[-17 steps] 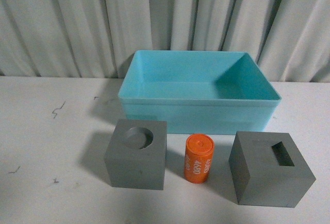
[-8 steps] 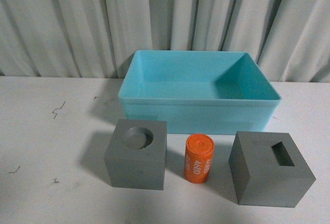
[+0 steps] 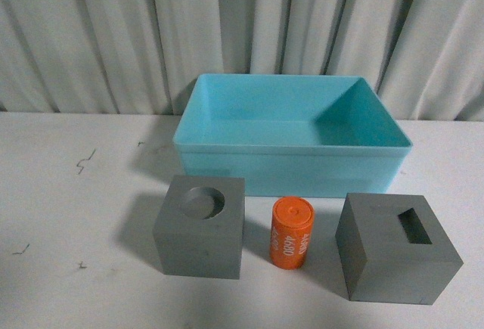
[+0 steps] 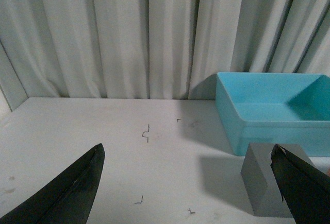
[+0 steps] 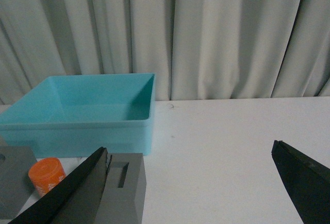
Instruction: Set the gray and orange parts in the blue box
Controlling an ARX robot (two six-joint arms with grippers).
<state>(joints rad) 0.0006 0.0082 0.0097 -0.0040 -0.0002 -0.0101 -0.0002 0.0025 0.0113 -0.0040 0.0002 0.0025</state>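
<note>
Left fingers [image 4: 72, 193] and right fingers [image 5: 304, 183] stand spread wide and empty above the white bench [image 3: 68, 193], each pair framing its own wrist view, with nothing yet picked up. In the front view neither arm shows. The blue box [image 3: 291, 170] sits empty at the back of the bench before a pale curtain [image 3: 113, 34]. Just in front of it, in a row, lie the gray cube with the round recess [image 3: 198, 242] to the left, the orange cylinder [image 3: 291, 238] upright in the middle and the gray cube with the rectangular recess [image 3: 393, 265] to the right, all three apart from one another and from the box. The work appears to be at its very start, the first reach not yet made. Each cube lies nearest the arm on its own side, so a sound opening would be for that arm to come down from above, centre its fingers across two opposite flat faces and close squarely. The lift should clear the box rim before release. The cylinder stands close between the cubes and looks easy to tip, so any descent beside it calls for care.
</note>
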